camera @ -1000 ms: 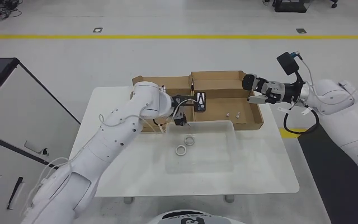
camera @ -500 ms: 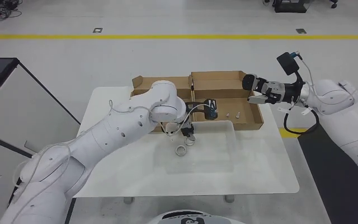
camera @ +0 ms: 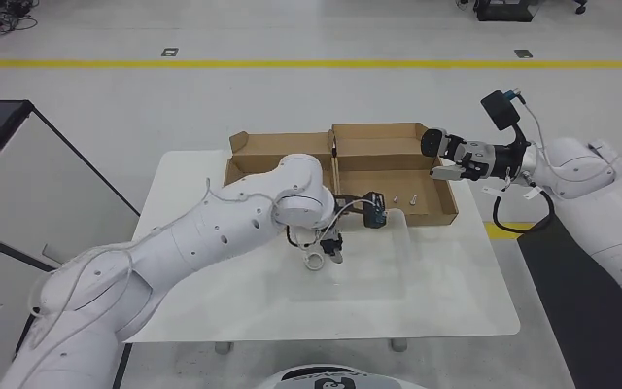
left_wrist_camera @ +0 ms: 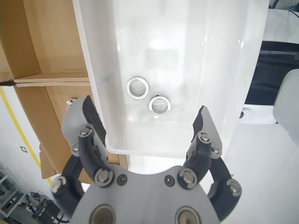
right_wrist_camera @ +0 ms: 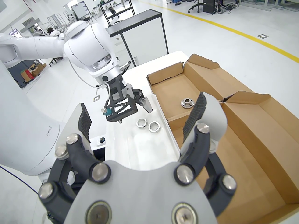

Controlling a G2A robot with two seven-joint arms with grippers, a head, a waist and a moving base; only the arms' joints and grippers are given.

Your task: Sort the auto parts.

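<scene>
Left end effector (left_wrist_camera: 146,108): wide open, empty, above one end of clear tray (left_wrist_camera: 80,36).
Rings (left_wrist_camera: 137,88): two, side by side, on tray floor.
Right end effector (camera: 433,158): open, empty, above cardboard box (camera: 389,146).

A: Top view?
B: Overhead, facing down at the desk (camera: 457,282).
A: Wrist views?
B: Left: close above the clear tray (left_wrist_camera: 79,24). Right: farther off, facing across it; both share the rings (left_wrist_camera: 128,87).

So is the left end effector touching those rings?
Apart. The left wrist view shows bare tray between the open left end effector and both rings.
</scene>
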